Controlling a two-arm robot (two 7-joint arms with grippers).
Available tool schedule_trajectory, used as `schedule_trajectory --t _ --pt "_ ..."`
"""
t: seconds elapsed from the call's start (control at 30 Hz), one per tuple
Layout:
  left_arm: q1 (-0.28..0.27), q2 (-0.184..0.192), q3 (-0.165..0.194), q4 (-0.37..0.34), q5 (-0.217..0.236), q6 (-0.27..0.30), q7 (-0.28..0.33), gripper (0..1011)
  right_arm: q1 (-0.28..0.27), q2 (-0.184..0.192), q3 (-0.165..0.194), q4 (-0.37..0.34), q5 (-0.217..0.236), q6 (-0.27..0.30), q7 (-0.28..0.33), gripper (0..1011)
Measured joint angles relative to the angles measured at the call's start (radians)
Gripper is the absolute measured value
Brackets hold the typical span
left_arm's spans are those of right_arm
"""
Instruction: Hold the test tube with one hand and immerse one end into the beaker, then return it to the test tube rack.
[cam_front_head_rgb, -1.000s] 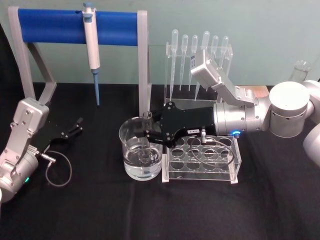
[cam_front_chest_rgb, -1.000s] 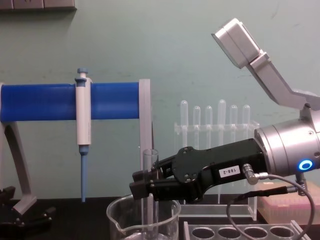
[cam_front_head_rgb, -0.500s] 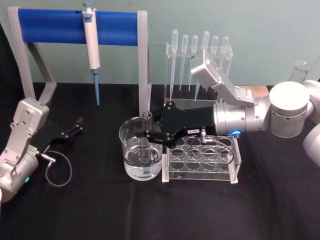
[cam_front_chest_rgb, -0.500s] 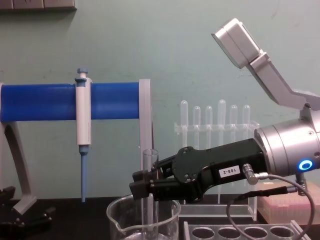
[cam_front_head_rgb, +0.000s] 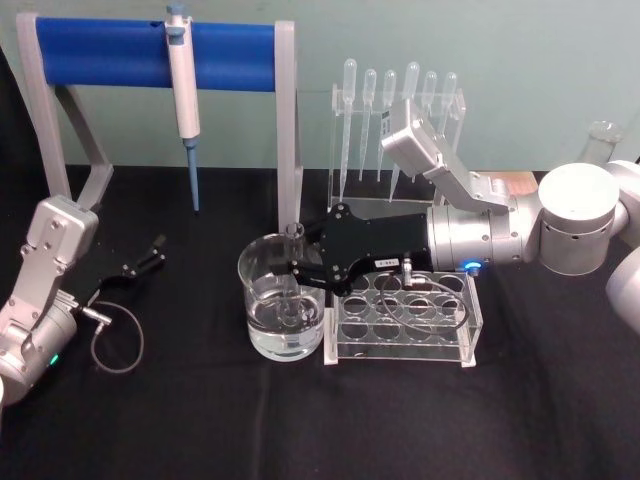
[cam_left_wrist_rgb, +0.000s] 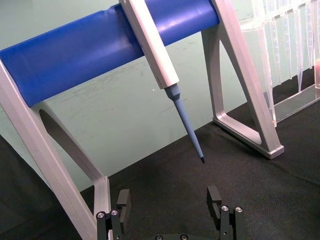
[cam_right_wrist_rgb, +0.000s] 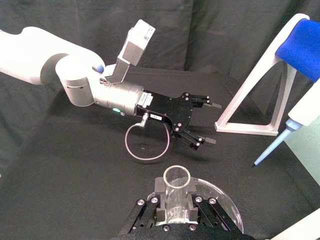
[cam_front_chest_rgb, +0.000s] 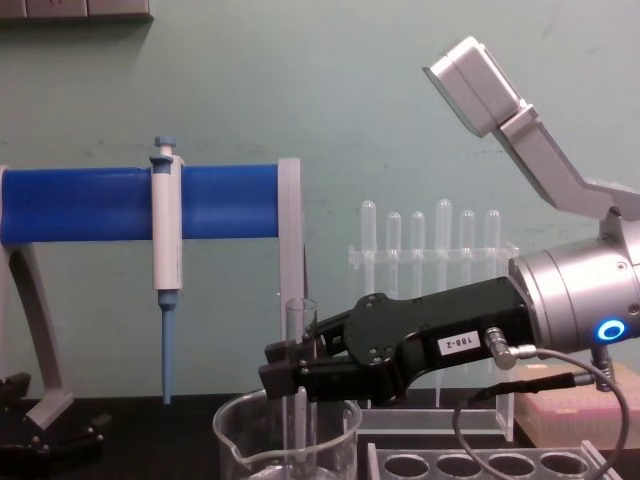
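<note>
The right claw (cam_front_head_rgb: 296, 270) is clamped on the upright test tube (cam_front_chest_rgb: 300, 322), its lower end inside the beaker (cam_front_head_rgb: 252, 295) mid-way across the bench (cam_front_head_rgb: 200, 420), while the left claw (cam_front_head_rgb: 143, 256) sits spread open near the left edge

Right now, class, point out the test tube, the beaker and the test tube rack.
test tube (cam_front_chest_rgb: 300, 322): chest view, upper glass wall just below the rim.
beaker (cam_front_head_rgb: 255, 318): head view, left side of its glass wall.
test tube rack (cam_front_head_rgb: 400, 352): head view, clear front wall.
</note>
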Motion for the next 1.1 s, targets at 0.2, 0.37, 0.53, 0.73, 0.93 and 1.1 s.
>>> schedule_trajectory --t 0.2,0.37,0.53,0.73,0.93,1.1 --pt "0.000 0.000 0.000 0.000 0.000 0.000 0.000 1000 0.000 0.000 0.000 0.000 0.000 0.000 0.000 237" --pt "0.000 0.000 0.000 0.000 0.000 0.000 0.000 1000 0.000 0.000 0.000 0.000 0.000 0.000 0.000 237" --pt "0.000 0.000 0.000 0.000 0.000 0.000 0.000 1000 -0.001 0.005 0.010 -0.021 -0.005 0.004 -0.005 237" --pt "0.000 0.000 0.000 0.000 0.000 0.000 0.000 1000 -0.004 0.022 0.027 -0.060 -0.004 0.014 -0.012 237" --pt "0.000 0.000 0.000 0.000 0.000 0.000 0.000 1000 -0.003 0.058 0.052 -0.133 0.006 0.035 -0.022 237" --pt "0.000 0.000 0.000 0.000 0.000 0.000 0.000 1000 -0.002 0.088 0.079 -0.198 0.033 0.042 -0.025 237"
